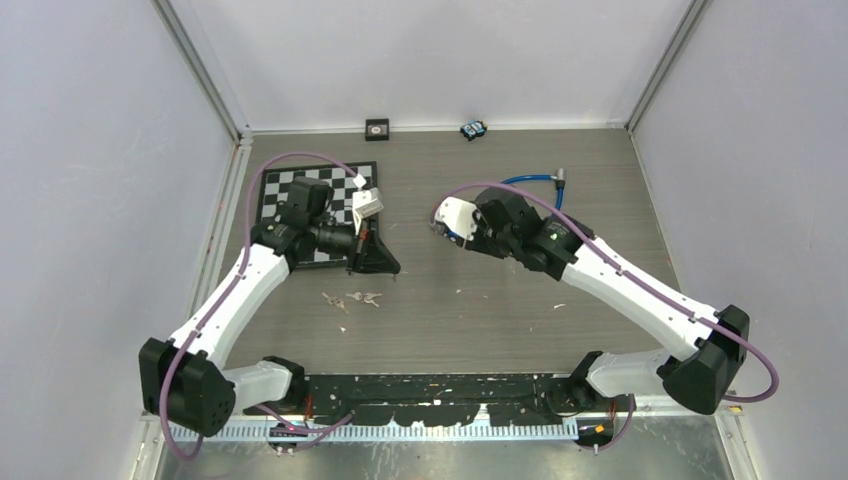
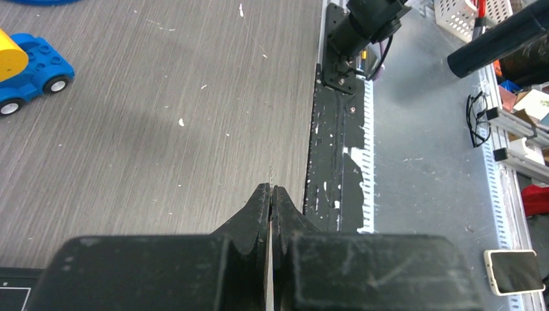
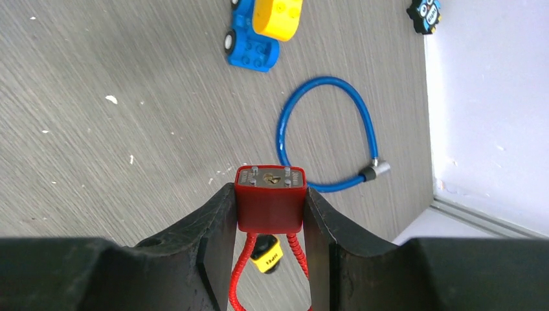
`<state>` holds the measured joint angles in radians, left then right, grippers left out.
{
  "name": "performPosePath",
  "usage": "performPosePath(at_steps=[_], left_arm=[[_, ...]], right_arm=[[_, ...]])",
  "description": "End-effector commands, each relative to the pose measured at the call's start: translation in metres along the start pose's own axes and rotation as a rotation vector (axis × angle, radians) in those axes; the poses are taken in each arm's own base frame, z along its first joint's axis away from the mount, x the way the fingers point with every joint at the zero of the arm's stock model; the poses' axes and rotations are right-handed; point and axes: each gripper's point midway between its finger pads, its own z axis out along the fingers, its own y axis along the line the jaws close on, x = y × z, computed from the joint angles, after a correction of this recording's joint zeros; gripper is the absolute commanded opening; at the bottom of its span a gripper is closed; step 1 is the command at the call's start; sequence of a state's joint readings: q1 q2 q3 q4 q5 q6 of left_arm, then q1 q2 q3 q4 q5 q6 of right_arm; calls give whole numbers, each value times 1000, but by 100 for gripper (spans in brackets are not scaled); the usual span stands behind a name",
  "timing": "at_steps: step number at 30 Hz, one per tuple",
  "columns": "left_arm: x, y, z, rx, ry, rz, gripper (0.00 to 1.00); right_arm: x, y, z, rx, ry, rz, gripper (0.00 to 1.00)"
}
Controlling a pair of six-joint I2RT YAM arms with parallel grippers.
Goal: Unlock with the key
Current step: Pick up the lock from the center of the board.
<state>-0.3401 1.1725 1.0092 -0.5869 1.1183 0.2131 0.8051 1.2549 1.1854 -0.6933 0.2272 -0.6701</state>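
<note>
Right gripper [image 3: 269, 193] first: its 2 black fingers are clamped on the flanks of a red padlock [image 3: 270, 208], lifted off the table [image 1: 500, 300]. The lock's top face, with the brass keyhole [image 3: 271, 178], is visible to the wrist camera. A red cable shackle [image 3: 241, 272] loops back between the fingers, and a small yellow-and-black object on the table shows through that loop.

Past the padlock on the grey wood-grain surface lies a blue cable loop [image 3: 324, 129] with a metal end. Farther out is a blue toy car with a yellow block on top [image 3: 262, 29].

Over to the left gripper [image 2: 270, 194] – jaws pressed tight together, barely a hairline between them. A thin pale sliver [image 2: 270, 173] pokes out past the tips, too fine to say what it is. From above, this gripper hangs by the near corner of a checkerboard [image 1: 285, 190].

And the keys [image 1: 352, 298] – a small loose scatter lies flat on the table just in front of the left gripper, well apart from the padlock. The 2 grippers face each other across a gap, not touching.

Against the back wall sit 2 small items, a black square piece [image 1: 377, 127] and a blue-and-black figure [image 1: 473, 130].
</note>
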Motion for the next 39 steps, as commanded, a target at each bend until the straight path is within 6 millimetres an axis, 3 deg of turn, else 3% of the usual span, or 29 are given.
performPosePath(at_steps=[1,5,8,17,22,30,35,39], left_arm=[[-2,5,-1,30,31,102,0],[0,11,-1,24,54,139,0],[-3,11,-1,22,49,149,0],[-35,-10,-9,-3,-69,113,0],[-48,-22,-19,-48,-71,99,0],[-50,-33,-31,-110,-73,123,0],[-52,-38,-36,-156,-91,60,0],[-46,-47,-40,-158,-89,39,0]], right_arm=[[7,-30,-20,30,73,-20,1],[10,-50,-30,56,101,-96,1],[1,-60,-35,56,90,-118,1],[-49,-85,-51,80,6,0,0],[-78,-70,-54,83,-78,17,0],[-119,-50,-63,107,-123,-179,0],[-151,-28,-76,128,-222,-209,0],[-172,2,-95,115,-306,-277,0]])
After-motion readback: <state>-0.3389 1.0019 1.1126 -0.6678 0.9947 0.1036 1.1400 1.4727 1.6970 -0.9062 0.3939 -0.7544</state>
